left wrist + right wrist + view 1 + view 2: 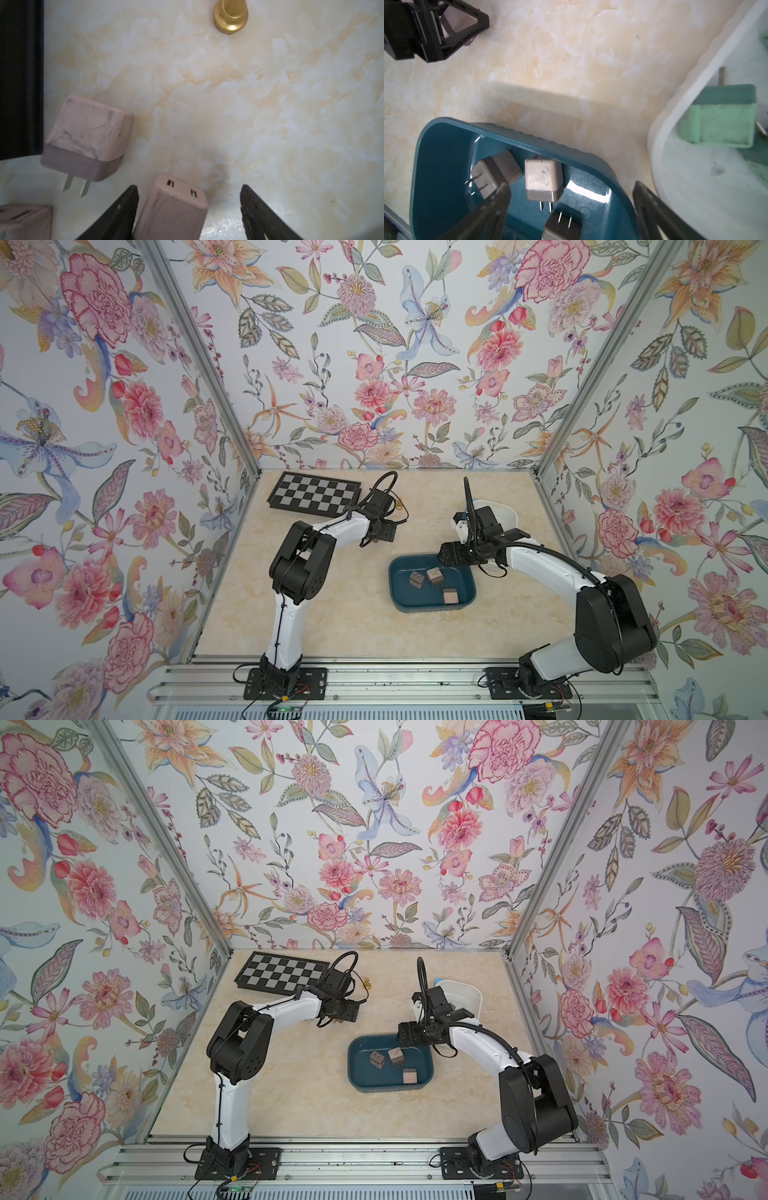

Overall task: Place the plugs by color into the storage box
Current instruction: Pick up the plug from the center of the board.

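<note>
My left gripper (188, 187) is open around an upright pink plug (172, 209) on the table. The plug stands close to one finger, with a clear gap to the other. Two more pink plugs (87, 133) (25, 220) lie beside it. In both top views the teal storage box (432, 609) holds three pink plugs (416, 578) (433, 573) (450, 596). My right gripper (571, 185) hangs open and empty over that box's far right corner. A white storage box (660, 128) just beyond it holds a green plug (716, 118).
A black chessboard (316, 493) lies at the back left, right behind my left gripper (380, 533). A small gold pawn (230, 16) stands on the table a little beyond the left gripper. The white box (505, 510) sits at the back right behind my right arm.
</note>
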